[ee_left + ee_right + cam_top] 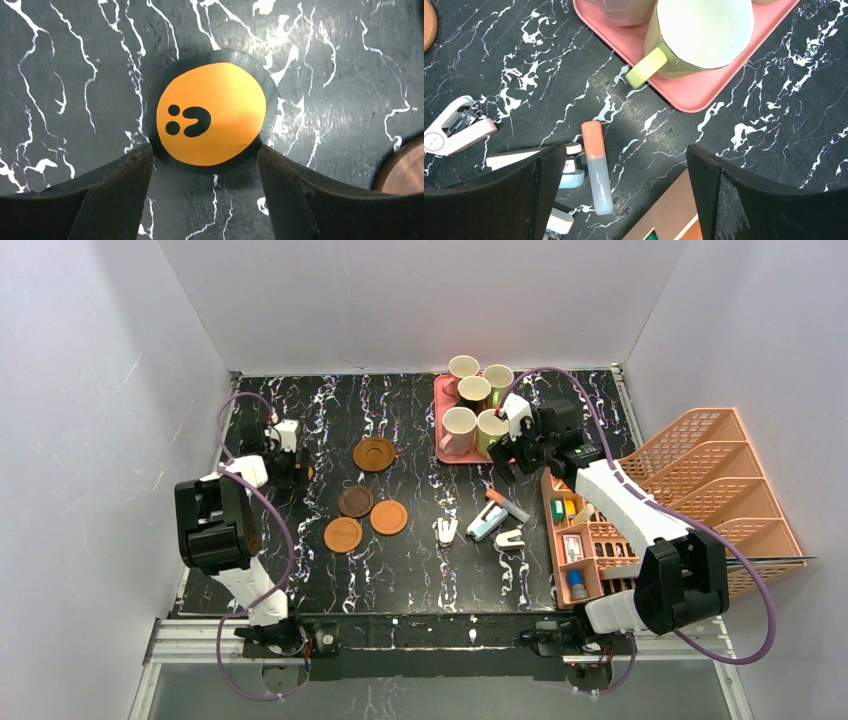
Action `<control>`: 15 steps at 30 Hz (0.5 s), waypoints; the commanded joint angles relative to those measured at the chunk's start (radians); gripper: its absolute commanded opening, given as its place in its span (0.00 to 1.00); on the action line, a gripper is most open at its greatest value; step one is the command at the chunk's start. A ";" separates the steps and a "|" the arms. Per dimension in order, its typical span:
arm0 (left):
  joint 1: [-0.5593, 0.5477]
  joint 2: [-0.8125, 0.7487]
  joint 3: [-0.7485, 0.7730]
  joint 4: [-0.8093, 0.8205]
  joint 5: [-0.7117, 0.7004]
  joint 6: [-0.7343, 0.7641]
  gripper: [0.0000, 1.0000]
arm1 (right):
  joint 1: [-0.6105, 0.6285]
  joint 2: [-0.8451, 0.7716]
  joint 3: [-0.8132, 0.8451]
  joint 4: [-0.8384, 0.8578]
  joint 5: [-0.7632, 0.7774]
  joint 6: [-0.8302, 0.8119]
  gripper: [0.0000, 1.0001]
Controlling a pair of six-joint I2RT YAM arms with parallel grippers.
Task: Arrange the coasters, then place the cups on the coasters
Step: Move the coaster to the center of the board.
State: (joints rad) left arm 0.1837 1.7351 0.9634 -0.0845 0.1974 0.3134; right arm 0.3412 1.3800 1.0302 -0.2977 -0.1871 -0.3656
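Observation:
In the left wrist view an orange coaster (210, 112) with a black rim and a black mark lies flat on the table. My left gripper (202, 152) has one fingertip against its rim on each side, closing on its near part. From above, that gripper (285, 455) is at the table's left side. Other coasters (375, 454) (355, 502) (389, 517) lie mid-table. Several cups (458, 427) stand on the pink tray (440, 455). My right gripper (510, 452) hangs open off the tray's front corner, beside a yellow-green cup (704, 30), and holds nothing (626, 150).
A stapler (454, 132), an orange-capped marker (596, 167) and small white items (447, 530) lie right of centre. An orange desk organiser (575, 540) and stacked file racks (720, 480) fill the right side. A brown coaster's edge (402, 167) shows near the left gripper.

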 commanded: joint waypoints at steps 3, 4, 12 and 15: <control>-0.041 0.100 0.008 -0.071 -0.018 -0.018 0.71 | -0.005 -0.014 0.021 0.002 -0.007 -0.001 0.98; -0.056 0.101 0.011 -0.070 -0.025 -0.021 0.72 | -0.004 -0.013 0.021 0.002 -0.008 -0.001 0.98; -0.132 0.109 0.035 -0.054 -0.082 -0.043 0.73 | -0.004 -0.016 0.021 0.001 -0.010 -0.001 0.98; -0.141 0.121 0.052 -0.048 -0.101 -0.064 0.74 | -0.005 -0.019 0.020 0.002 -0.011 -0.002 0.98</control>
State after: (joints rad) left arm 0.0628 1.7958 1.0237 -0.0357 0.1646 0.2642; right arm 0.3412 1.3800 1.0302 -0.2977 -0.1871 -0.3656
